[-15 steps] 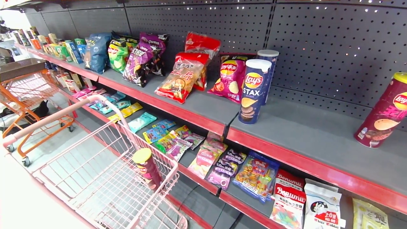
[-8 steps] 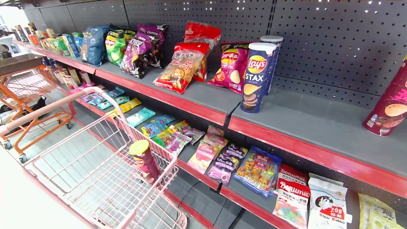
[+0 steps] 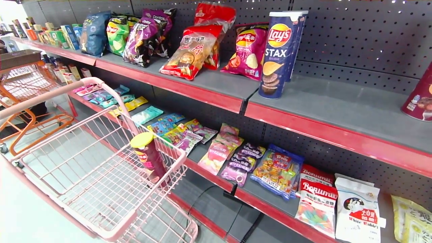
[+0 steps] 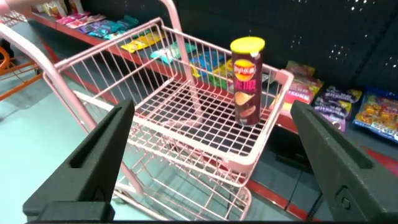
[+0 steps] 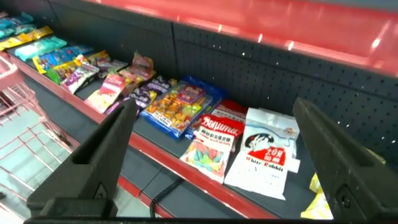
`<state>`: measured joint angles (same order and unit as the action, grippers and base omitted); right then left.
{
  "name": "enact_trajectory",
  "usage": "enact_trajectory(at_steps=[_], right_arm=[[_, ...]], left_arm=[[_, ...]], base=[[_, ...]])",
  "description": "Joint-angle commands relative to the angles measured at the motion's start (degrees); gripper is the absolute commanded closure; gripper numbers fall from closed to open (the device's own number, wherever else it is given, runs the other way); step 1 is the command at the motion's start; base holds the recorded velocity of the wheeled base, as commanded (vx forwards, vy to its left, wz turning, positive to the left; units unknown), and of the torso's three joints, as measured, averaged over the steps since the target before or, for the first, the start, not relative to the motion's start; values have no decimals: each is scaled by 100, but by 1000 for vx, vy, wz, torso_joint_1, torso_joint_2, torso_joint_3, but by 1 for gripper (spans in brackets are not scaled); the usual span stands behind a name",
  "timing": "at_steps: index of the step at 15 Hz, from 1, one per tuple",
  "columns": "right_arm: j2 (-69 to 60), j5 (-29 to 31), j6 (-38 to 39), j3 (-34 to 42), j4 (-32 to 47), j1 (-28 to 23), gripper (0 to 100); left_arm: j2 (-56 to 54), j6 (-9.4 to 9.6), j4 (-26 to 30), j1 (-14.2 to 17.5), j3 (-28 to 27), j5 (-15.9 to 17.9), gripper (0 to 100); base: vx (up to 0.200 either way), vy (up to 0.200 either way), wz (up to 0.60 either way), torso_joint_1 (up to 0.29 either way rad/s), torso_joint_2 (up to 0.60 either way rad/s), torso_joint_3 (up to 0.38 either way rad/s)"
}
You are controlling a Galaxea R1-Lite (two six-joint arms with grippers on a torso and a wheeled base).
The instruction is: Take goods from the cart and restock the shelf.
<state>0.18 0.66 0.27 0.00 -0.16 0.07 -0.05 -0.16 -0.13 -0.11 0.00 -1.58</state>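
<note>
Right, the 1 item in the cart is a chip can (image 4: 247,81) with a yellow lid, standing upright in the pink cart (image 4: 205,146), in the basket corner nearest the shelving, where the wire walls seem to brace it. My left gripper (image 4: 212,109) is held back outside the cart, facing the basket, well apart from the can, its 2 fingers spread wide with nothing between them, which I judge suits a grasp around the can's body once I bring it in. My right gripper (image 5: 214,106) is also spread wide and empty. It faces the lower shelf (image 5: 155,152), where candy bags (image 5: 180,102) lie flat in overlapping rows. Higher up, the upper shelf (image 3: 337,111) has a bare stretch between a blue can (image 3: 276,50) and a maroon can (image 3: 418,98) at the view's far right. That maroon can looks like the cart's can, so I judge the gap beside it is where this 1 belongs. Nothing is gripped yet, so the pick comes first. A tall narrow can could tip if a finger clips it.
</note>
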Motion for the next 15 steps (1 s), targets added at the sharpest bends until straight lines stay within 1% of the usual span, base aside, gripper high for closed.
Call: enact_trajectory(at_steps=[1,2,3,4,5,6,7,8,9,10,11,12,13,14,15], right_arm=[[-1,4,0,0,-2,1,0],[-1,4,0,0,-2,1,0],[-1,4,0,0,-2,1,0],[-1,4,8,0,-2,1,0],[-1,4,0,0,-2,1,0],[-1,4,8,0,-2,1,0],[-1,4,0,0,-2,1,0],[-1,4,8,0,-2,1,0],[-1,4,8,0,-2,1,0],[-1,4,8,0,-2,1,0],[-1,4,8,0,-2,1,0],[-1,4,8,0,-2,1,0],[-1,4,8,0,-2,1,0],[-1,4,8,0,-2,1,0],[-1,4,8,0,-2,1,0]], left_arm=[[5,-11,-4,2,0,35,0],[5,-28,-13,-7,0,27,0],[102,-46,-31,-15,-264,44,0],[1271,-265,-22,-103,-1389,-176,0],[2510,-1004,-39,-94,-2487,-509,0],[3389,-1593,-39,-86,-3384,-773,0],[4048,-1680,-48,-24,-3735,-879,0],[4461,-1364,-118,20,-3691,-870,0],[4962,-1109,-321,11,-3516,-826,0],[5604,-1048,-865,37,-3375,-641,0],[6351,-1030,-1314,204,-3349,-299,0],[6948,-837,-1516,442,-3331,-52,0],[7581,-459,-1806,573,-3305,79,0],[8073,-274,-2254,573,-3278,211,0],[8442,-204,-2667,503,-3287,457,0]], base=[[0,0,0,-66,222,154],[0,0,0,-36,115,80],[0,0,0,-27,80,46],[0,0,0,0,0,0],[0,0,0,0,0,0],[0,0,0,0,0,0],[0,0,0,0,0,0],[0,0,0,0,0,0],[0,0,0,0,0,0],[0,0,0,0,0,0],[0,0,0,0,0,0],[0,0,0,0,0,0],[0,0,0,0,0,0],[0,0,0,0,0,0],[0,0,0,0,0,0]])
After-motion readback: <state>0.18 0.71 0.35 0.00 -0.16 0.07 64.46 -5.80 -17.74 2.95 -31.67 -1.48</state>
